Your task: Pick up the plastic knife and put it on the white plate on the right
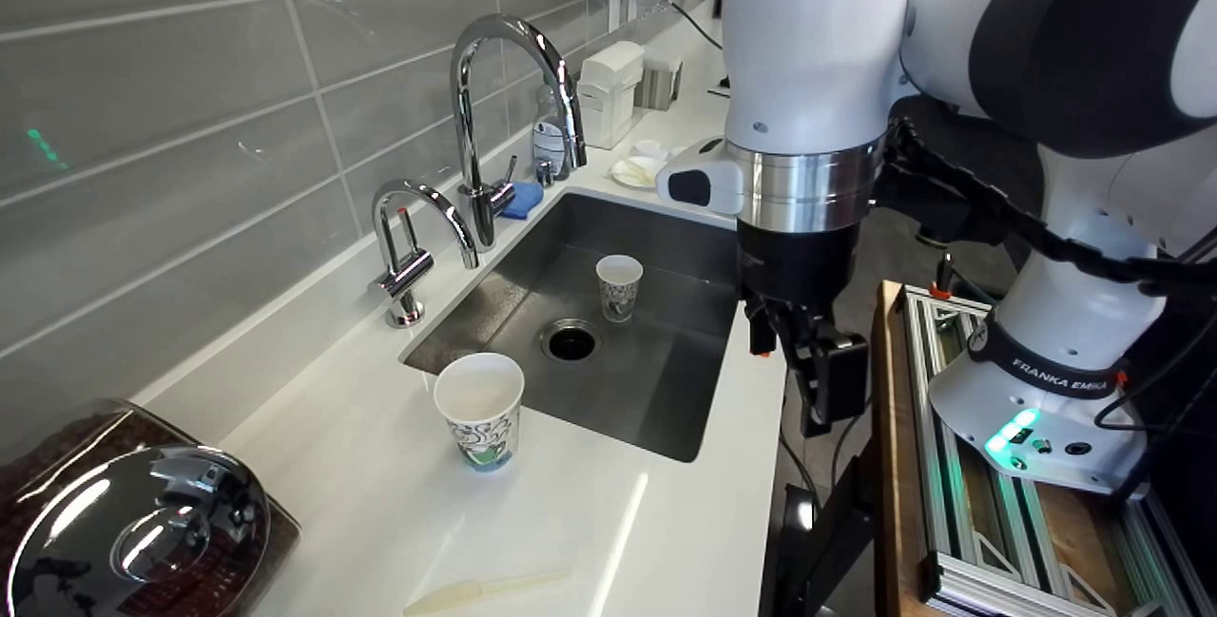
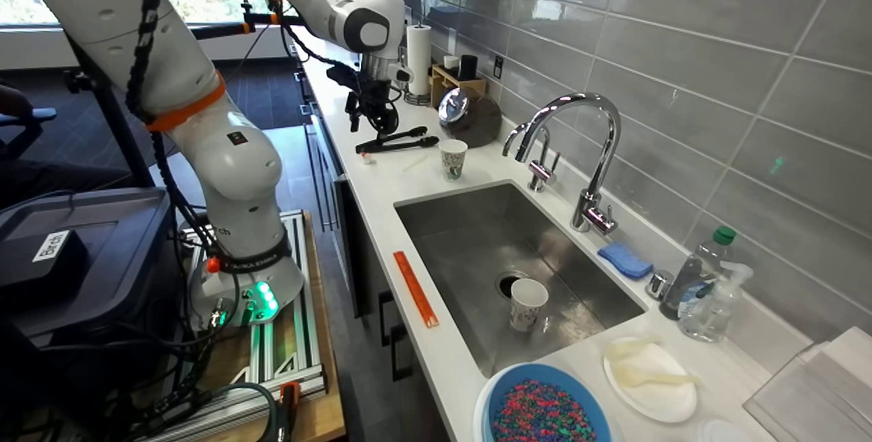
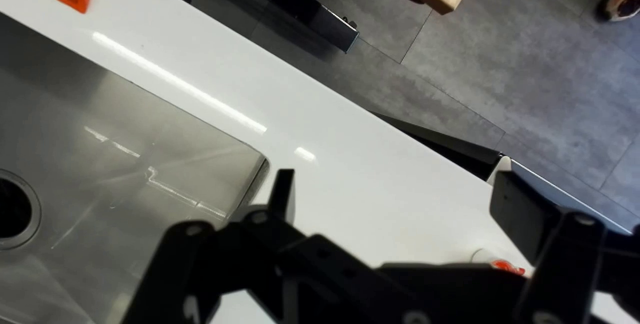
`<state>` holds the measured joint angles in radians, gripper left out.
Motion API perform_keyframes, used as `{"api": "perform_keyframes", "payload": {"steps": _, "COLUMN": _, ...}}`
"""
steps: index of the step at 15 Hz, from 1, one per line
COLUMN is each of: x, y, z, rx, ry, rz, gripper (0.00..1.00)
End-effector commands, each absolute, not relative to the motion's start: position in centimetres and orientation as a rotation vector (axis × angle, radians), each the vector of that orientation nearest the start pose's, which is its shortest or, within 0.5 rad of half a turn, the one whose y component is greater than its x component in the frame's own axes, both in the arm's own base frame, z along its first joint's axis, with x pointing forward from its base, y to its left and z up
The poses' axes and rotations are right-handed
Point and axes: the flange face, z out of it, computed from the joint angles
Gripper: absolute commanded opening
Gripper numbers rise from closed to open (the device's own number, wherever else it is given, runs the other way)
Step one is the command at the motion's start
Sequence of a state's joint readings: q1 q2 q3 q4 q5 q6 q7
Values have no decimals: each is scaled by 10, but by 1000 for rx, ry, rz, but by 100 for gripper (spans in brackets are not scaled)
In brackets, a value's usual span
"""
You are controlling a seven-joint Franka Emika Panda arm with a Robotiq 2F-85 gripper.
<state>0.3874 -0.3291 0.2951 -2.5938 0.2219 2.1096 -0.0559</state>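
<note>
A pale cream plastic knife [image 1: 485, 590] lies on the white counter; in an exterior view it is a faint streak [image 2: 415, 163] beside a paper cup [image 2: 453, 159]. The knife does not show in the wrist view. The white plate [image 2: 671, 406] stands past the sink's far end from the knife, with cream plastic utensils on it; it also shows partly in an exterior view [image 1: 632, 175]. My gripper [image 1: 794, 375] hangs above the counter's front edge, apart from the knife. In the wrist view the gripper [image 3: 400, 204] has its fingers wide apart with nothing between them.
A steel sink [image 1: 656, 389] holds a paper cup [image 1: 620, 286]. Tall faucets [image 1: 463, 104] stand behind it. Black tongs [image 2: 398, 146] and a small white-and-red item [image 2: 366, 158] lie near the knife. A blue dish of beads [image 2: 504, 387] and an orange strip [image 2: 414, 289] are on the counter.
</note>
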Motion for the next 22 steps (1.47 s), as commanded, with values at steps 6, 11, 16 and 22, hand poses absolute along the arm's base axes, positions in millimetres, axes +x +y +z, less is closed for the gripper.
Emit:
{"api": "perform_keyframes", "payload": {"steps": 6, "x": 310, "y": 309, "z": 332, "rx": -2884, "ry": -1020, "rz": 163, "gripper": 100}}
{"api": "perform_keyframes", "payload": {"steps": 11, "x": 307, "y": 325, "z": 325, "rx": -2863, "ry": -1068, "rz": 103, "gripper": 100}}
{"api": "perform_keyframes", "payload": {"steps": 16, "x": 310, "y": 340, "z": 310, "rx": -2838, "ry": -1091, "rz": 131, "gripper": 100}}
{"api": "perform_keyframes", "payload": {"steps": 22, "x": 320, "y": 352, "z": 297, "rx": -2835, "ry": -1105, "rz": 32, "gripper": 100}}
